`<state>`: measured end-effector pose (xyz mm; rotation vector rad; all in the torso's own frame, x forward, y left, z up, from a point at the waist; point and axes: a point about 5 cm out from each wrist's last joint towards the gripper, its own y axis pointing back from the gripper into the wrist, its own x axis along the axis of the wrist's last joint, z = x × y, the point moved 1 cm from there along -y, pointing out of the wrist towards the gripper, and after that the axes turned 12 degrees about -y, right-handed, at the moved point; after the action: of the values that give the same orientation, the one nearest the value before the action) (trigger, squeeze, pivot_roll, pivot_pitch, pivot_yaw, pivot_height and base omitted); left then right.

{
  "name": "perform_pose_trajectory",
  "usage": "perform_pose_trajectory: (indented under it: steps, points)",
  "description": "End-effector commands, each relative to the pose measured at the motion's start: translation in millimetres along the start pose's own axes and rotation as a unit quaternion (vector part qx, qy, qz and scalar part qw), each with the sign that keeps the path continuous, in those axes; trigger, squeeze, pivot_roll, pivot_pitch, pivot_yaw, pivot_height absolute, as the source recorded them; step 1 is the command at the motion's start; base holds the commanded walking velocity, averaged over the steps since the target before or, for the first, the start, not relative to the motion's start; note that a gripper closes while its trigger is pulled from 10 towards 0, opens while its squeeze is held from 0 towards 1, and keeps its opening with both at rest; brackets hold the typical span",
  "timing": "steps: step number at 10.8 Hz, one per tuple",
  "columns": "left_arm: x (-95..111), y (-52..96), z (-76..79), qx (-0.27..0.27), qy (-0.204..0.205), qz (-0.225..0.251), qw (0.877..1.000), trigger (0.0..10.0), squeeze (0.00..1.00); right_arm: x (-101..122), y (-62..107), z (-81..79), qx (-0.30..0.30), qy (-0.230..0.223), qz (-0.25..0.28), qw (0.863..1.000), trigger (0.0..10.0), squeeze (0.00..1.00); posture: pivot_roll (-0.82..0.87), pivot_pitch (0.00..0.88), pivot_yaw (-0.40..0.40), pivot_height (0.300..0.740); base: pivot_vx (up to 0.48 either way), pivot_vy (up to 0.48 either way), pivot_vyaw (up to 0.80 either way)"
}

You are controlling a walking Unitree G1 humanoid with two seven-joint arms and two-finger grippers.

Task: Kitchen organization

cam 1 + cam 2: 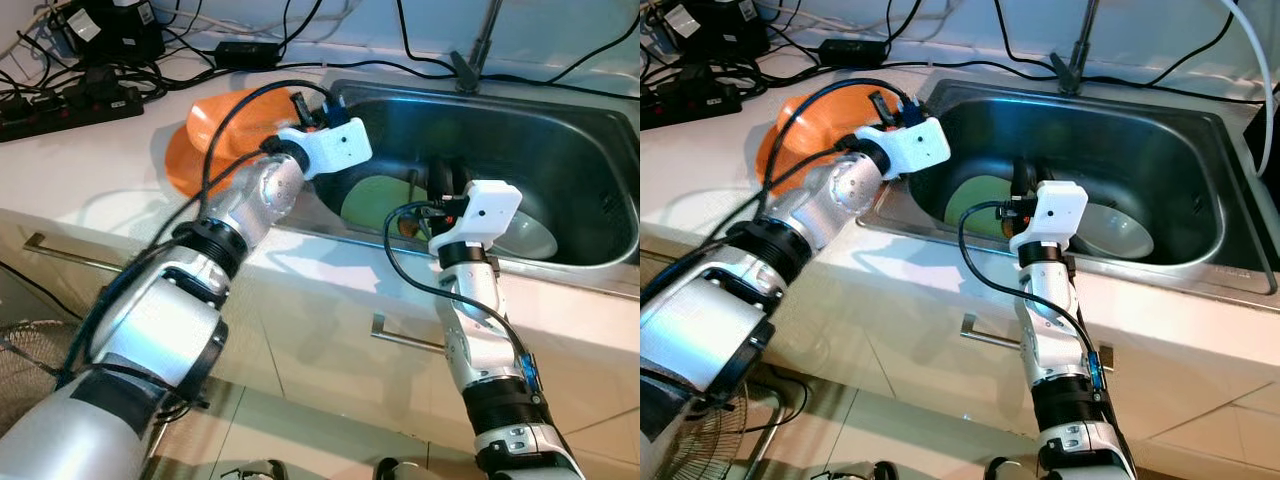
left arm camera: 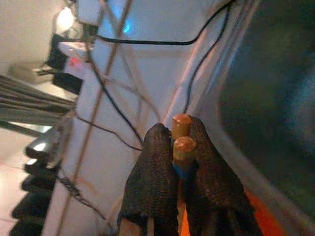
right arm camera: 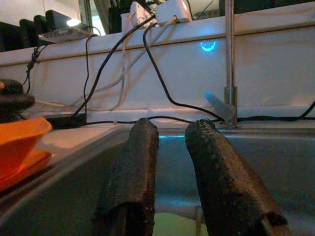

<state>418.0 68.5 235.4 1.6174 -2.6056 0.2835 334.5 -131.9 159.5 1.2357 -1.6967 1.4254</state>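
Left gripper (image 2: 181, 162): fingers are pressed together on two orange-tipped sticks (image 2: 182, 135); it is held over the counter's edge at the sink's left rim, above the orange dishes.
Sticks: rounded orange ends are seen, one with a blue band below the tip; what kind of utensil they are cannot be told.
Right gripper (image 3: 172, 172): fingers are parted with nothing between them; it is held inside the sink, above the green plate.
Orange bowl (image 1: 235, 120): tilted, resting on an orange plate (image 1: 182, 165) on the counter (image 1: 90, 160), just beside the sink's left rim.
Sink (image 1: 1200, 200): steel; a green plate (image 1: 970, 205) and a grey bowl (image 1: 1115, 232) lie on its floor.
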Motion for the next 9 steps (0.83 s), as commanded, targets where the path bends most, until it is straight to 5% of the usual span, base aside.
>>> perform_pose_trajectory:
  steps: [1,2,5,6,7,8,9]
  points:
    - [10,-6.3,-28.0,0.05,-0.03,0.023,0.998,0.0,0.0,-17,9.8,14.1,-0.03,0.002,-0.043,0.999,10.0,0.0,0.05,0.067,0.069,0.74,0.0,0.0,0.0]
    - [21,-6.9,-49.3,0.107,-0.03,0.054,0.992,10.0,0.0,-17,9.0,13.8,-0.028,0.002,-0.042,0.999,10.0,0.0,0.05,0.066,0.065,0.74,0.0,0.0,0.0]
    - [55,7.5,-93.7,0.23,0.106,0.183,0.95,10.0,0.0,-17,7.3,14.1,-0.026,0.006,-0.044,0.999,10.0,0.0,0.05,0.07,0.061,0.74,0.0,0.0,0.0]
    - [62,15.6,-105.2,0.24,0.259,0.233,0.906,10.0,0.0,-17,6.9,14.9,-0.026,0.015,-0.046,0.998,10.0,0.0,0.05,0.072,0.06,0.74,0.0,0.0,0.0]
    - [63,17.7,-106.2,0.231,0.327,0.246,0.883,10.0,0.0,-17,6.6,15.5,-0.026,0.017,-0.046,0.998,10.0,0.0,0.05,0.072,0.059,0.74,0.0,0.0,0.0]
    - [61,20.2,-103.4,0.21,0.428,0.258,0.84,10.0,0.0,-16,5.7,16.0,-0.014,0.046,-0.048,0.998,10.0,0.0,0.05,0.075,0.057,0.74,0.0,0.0,0.0]
    - [61,21.2,-100.4,0.197,0.469,0.263,0.82,10.0,0.0,-15,5.1,16.4,-0.005,0.061,-0.046,0.997,10.0,0.66,0.05,0.081,0.053,0.74,0.0,0.0,0.0]
